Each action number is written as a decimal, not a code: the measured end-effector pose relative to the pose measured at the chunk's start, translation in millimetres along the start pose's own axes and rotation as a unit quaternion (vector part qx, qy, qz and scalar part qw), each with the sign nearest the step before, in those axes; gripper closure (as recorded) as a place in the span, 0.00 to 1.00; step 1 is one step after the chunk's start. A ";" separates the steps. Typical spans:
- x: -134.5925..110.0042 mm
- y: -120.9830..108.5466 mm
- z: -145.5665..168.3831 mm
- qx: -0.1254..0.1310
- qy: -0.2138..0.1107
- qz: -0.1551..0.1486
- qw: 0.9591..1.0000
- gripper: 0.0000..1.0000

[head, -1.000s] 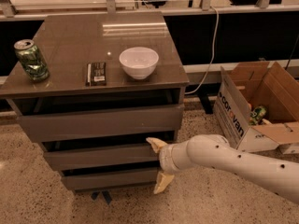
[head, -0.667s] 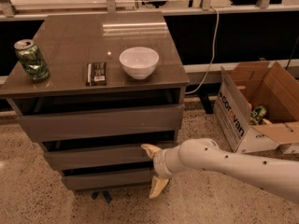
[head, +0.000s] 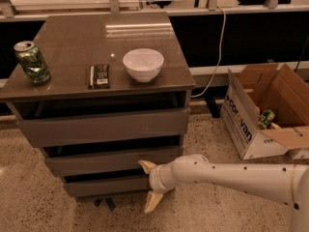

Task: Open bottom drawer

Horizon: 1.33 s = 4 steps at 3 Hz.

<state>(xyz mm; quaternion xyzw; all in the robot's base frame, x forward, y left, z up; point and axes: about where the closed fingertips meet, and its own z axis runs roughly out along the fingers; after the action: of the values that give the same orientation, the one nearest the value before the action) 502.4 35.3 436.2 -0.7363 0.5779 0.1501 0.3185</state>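
Well up and to the left of the jaws, a green drinks can [head: 32, 62] stands upright near the left edge of the counter [head: 72, 37]. Its metal skin is glossy. Nearer, still above the jaws, a flat dark packet [head: 99, 76] lies on the counter. Almost straight above them sits a round white bowl [head: 143, 64], smooth-walled. The counter is a grey-brown slab with a dull sheen, topping three plain, handleless drawer fronts.

The bottom drawer [head: 104, 186] is the lowest and slimmest front. It runs leftward from the jaws and looks shut or barely out. The gripper [head: 148, 183] is at its right end, jaws spread wide and holding nothing. The upper one points at the dark gap above the front and the lower one hangs below its bottom edge, so they bracket the panel.

With no handle, the pull likely depends on hooking the upper jaw behind the top lip, or pinching the panel, then drawing straight out. Pulling from one end may skew the drawer, so a slow, level pull seems wise.

The smooth white arm [head: 231, 175] reaches off rightward. Well apart to the right of the jaws, an open cardboard box [head: 260, 115] stands on the speckled floor [head: 203, 129].
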 end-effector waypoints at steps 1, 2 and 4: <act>13.3 8.5 30.9 -0.004 -0.004 0.023 1.000 0.00; 17.1 11.6 39.7 -0.005 -0.005 0.031 1.000 0.00; 31.6 16.8 52.8 -0.024 0.011 0.027 0.999 0.00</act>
<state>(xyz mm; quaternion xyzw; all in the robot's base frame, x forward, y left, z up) 503.3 43.1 372.9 -0.7294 0.5971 0.1645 0.2904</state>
